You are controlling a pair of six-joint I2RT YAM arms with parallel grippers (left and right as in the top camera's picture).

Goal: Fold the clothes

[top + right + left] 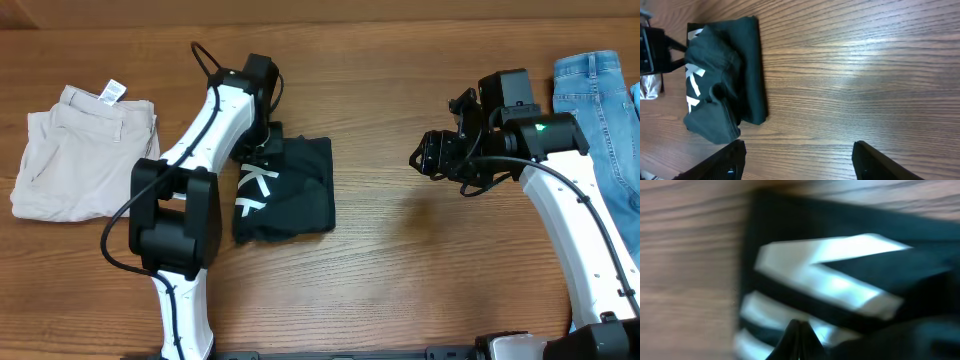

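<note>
The dark T-shirt (295,195) lies on the table (400,270), a bit left of the middle. It is bunched into a small, lumpy square, with its white letters (247,190) showing along the left edge. It is soft, light and floppy, so I think it will sag and slide open if it is lifted by one spot only. The side nearest the robot looks puffy and uneven, not flat. At the far left corner of the shirt sits the left claw (797,329). Its two fingers are pressed together right by the white letters, and the close-up is too blurry to tell if a bit of cloth is caught between them. A good place to take hold is a corner or a folded edge, where the cloth is thick. In the smooth middle a claw would only pinch up a little tent. Off to the right, well apart from the shirt, the right claw (799,150) hangs over bare wood with its fingers spread wide and nothing in them. Farther out, beige shorts (80,150) lie at the left side and blue jeans (600,90) at the far right corner.
</note>
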